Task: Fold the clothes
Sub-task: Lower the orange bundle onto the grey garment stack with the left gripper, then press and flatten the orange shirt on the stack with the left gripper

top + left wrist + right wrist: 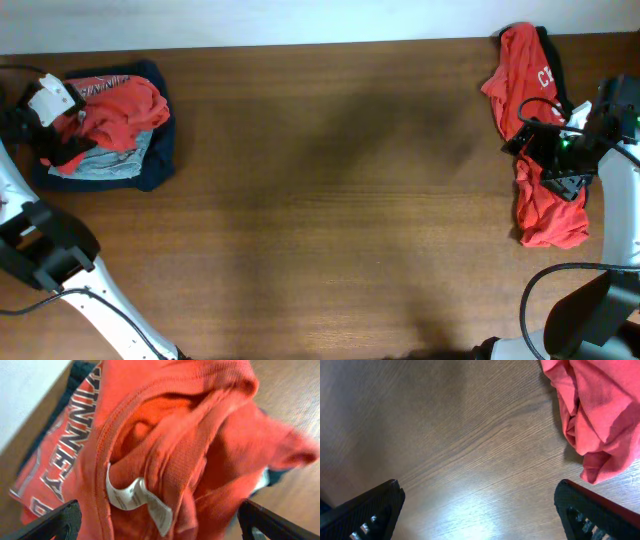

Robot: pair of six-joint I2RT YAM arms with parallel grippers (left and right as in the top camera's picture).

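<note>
2 heaps of clothes lie well apart on the counter (330,200) in the overhead view. A red-orange shirt (125,110) tops grey-blue (105,165) and navy (160,155) garments at the left, under the left gripper (50,100). A second red shirt (545,215) lies at the right edge, under the right gripper (560,165). Only the left wrist view shows a white label (137,502); its fingers (55,522) are spread wide, gripping nothing. In the right wrist view, the fingers (370,510) are equally wide over bare wood, with the shirt beside them.
</note>
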